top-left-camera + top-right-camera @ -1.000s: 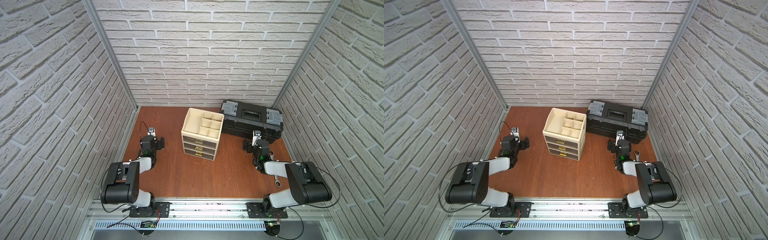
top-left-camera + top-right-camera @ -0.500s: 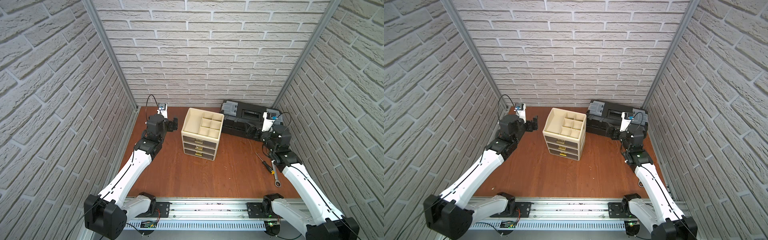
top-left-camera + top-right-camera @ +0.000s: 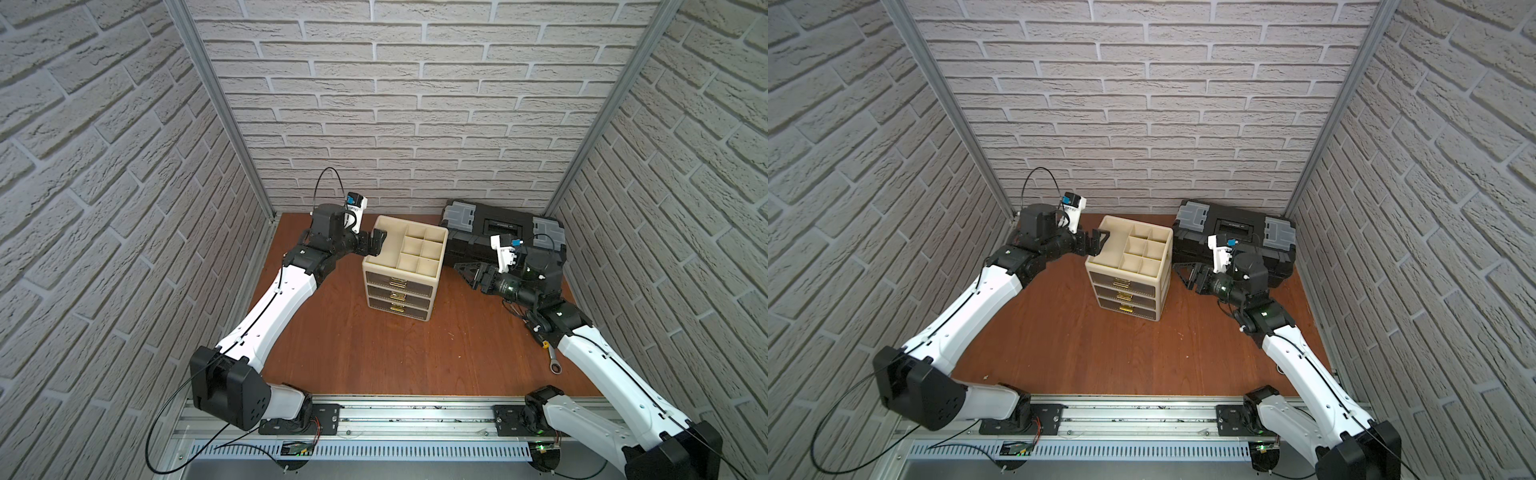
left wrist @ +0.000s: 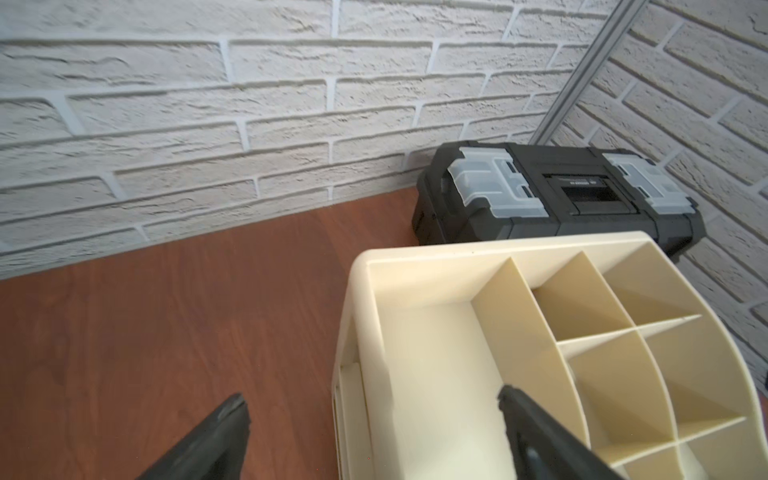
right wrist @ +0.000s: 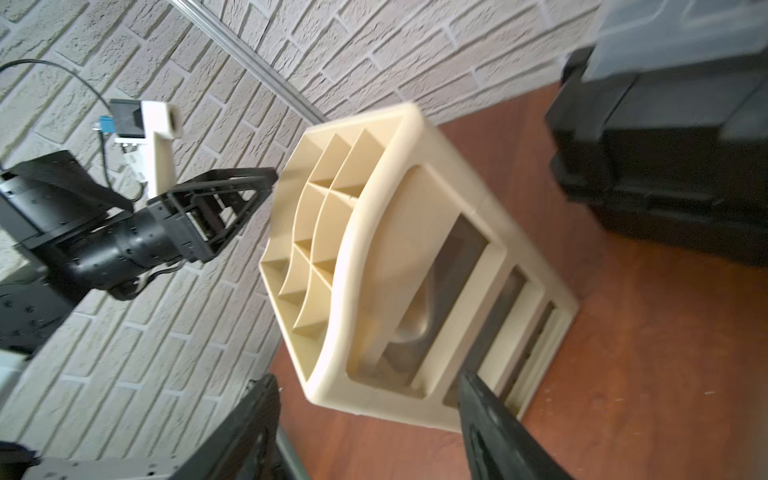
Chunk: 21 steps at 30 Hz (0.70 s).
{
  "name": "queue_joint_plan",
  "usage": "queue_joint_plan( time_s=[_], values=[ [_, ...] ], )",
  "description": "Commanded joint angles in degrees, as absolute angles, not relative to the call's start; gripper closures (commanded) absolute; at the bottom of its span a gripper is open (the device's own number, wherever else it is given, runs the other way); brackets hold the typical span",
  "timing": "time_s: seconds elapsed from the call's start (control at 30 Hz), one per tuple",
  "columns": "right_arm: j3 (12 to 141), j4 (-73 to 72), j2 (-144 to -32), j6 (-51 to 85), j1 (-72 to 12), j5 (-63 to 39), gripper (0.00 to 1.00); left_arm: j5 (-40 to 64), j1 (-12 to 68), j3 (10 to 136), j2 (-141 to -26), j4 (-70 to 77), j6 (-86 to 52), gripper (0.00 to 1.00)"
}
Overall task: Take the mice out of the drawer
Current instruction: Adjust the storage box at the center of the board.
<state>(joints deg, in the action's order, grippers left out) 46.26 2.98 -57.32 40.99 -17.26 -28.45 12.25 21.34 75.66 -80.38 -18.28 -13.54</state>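
The cream drawer unit (image 3: 432,286) (image 3: 1160,282) stands mid-table with its three gold-handled drawers (image 3: 398,296) shut. No mice are in sight. My left gripper (image 3: 376,243) (image 3: 1098,241) (image 4: 374,407) is open and straddles the unit's top left rim (image 4: 357,316), one finger outside over the table and the other over the large top compartment. My right gripper (image 3: 465,270) (image 3: 1185,274) (image 5: 368,384) is open and empty, hanging just off the unit's right side (image 5: 415,232).
A black toolbox (image 3: 503,226) (image 3: 1233,226) (image 4: 557,199) with grey latches lies against the back wall, behind my right gripper. A steel wrench (image 3: 555,361) lies on the table under my right arm. Brick walls close in three sides.
Both arms have unfolded from low rest poses near the table's front and reached in to either side of the drawer unit. Nothing has been taken hold of.
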Motion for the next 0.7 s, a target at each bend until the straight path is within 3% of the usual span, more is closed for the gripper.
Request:
queue_joint_plan(
  time_s=[0.0, 0.07, 0.33, 0.67],
  values=[
    [45.6, -3.5, -59.4, 44.6, -20.7, -27.5, 0.42, 18.1, 21.6, 78.4, -81.8, -16.2, -15.4, 0.06],
    [45.5, -4.0, -60.6, 45.5, -22.0, -26.0, 0.48, 19.2, 21.8, 79.6, -83.1, -15.6, -15.9, 0.08],
    [44.9, -6.7, -64.0, 47.7, -24.7, -24.6, 0.60, 22.0, 23.6, 83.8, -89.6, -13.9, -16.2, 0.10],
    [42.9, -6.2, -62.0, 50.5, -28.8, -19.0, 0.68, 25.5, 24.5, 91.7, -98.1, -11.8, -17.4, 0.10]
  ],
)
